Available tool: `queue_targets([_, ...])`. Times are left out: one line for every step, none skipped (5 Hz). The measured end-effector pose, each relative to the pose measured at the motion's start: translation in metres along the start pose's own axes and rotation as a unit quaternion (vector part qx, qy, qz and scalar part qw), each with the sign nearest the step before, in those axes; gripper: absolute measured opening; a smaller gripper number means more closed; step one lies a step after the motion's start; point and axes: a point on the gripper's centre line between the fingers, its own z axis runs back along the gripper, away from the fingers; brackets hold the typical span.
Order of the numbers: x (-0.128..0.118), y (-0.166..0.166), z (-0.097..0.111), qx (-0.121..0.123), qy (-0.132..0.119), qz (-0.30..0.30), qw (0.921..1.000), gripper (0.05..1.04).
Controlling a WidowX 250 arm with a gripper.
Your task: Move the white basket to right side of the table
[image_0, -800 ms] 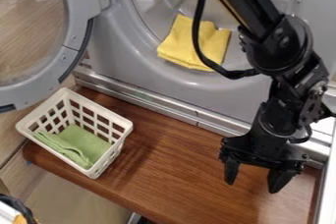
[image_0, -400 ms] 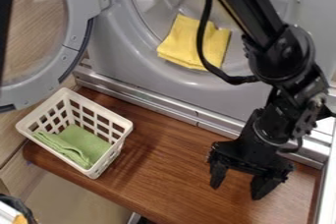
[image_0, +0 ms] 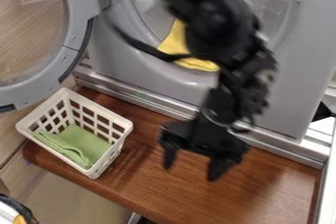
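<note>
Fingers (image_0: 220, 165) now nearer the basket (image_0: 125, 126)

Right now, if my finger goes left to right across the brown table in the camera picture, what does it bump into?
White basket with a green cloth inside → the robot's black end effector → the silver strip at the table's right end.

Laundry area, open front-loading machine (image_0: 289, 88)

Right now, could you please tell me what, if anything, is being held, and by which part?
Nothing; the tool hangs open, apart from the basket.
</note>
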Motion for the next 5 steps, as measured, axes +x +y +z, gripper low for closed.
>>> queue_targets([0.015,0.042,-0.009,0.015,0.009,0.002,0.9998,0.999])
queue_targets([0.029,0.072,-0.015,0.017,0.014,-0.012,0.9997,0.999])
queue_targets([0.043,0.095,-0.026,0.016,0.005,-0.011,0.9998,0.999])
queue_targets([0.05,0.106,-0.046,0.003,0.001,-0.029,0.9996,0.999])
queue_targets([0.048,0.11,-0.067,-0.014,0.006,-0.04,0.9991,0.999])
